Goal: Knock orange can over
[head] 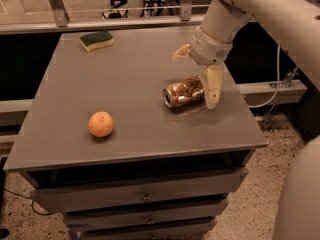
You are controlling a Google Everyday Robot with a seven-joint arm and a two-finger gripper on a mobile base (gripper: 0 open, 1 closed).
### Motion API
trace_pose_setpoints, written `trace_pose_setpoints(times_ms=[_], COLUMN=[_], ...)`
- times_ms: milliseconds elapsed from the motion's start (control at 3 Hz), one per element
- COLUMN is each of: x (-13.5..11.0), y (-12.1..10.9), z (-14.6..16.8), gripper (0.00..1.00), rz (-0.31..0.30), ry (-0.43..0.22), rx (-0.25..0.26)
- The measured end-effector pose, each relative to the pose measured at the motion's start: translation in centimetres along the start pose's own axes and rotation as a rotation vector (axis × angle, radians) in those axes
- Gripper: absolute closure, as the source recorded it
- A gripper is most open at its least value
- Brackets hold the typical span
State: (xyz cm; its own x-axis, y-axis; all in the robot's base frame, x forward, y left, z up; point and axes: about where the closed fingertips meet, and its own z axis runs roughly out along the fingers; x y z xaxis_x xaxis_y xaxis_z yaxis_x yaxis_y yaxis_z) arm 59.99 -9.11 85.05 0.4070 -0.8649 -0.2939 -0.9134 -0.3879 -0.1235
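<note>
The orange can (pixel 183 93) lies on its side on the right part of the grey table (pixel 125 74), its silver top facing left toward the front. My gripper (pixel 194 79) hangs just above and behind the can, open. One cream finger (pixel 212 87) points down beside the can's right end, close to it or touching; I cannot tell which. The other finger (pixel 181 52) sticks out to the left above the can, clear of it. The gripper holds nothing.
A round orange fruit (pixel 101 124) sits near the table's front left. A green and yellow sponge (pixel 96 39) lies at the back left. The table's right edge is close to the can. Drawers are below, and a railing runs behind.
</note>
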Motion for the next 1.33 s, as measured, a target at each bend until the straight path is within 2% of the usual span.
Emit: trace_pose_setpoints(times_ms=[333, 667, 1000, 1333], x=[3.1, 6.4, 7.5, 8.2], y=[0.0, 0.5, 2.6, 3.6], z=[-2.1, -5.5, -9.8, -10.7], gripper=[0.0, 0.0, 0.0, 0.0], rz=[0.14, 0.294, 0.435, 0.472], ry=[-0.103, -0.23, -0.386, -0.426], rx=[0.054, 0.157, 0.288, 0.316])
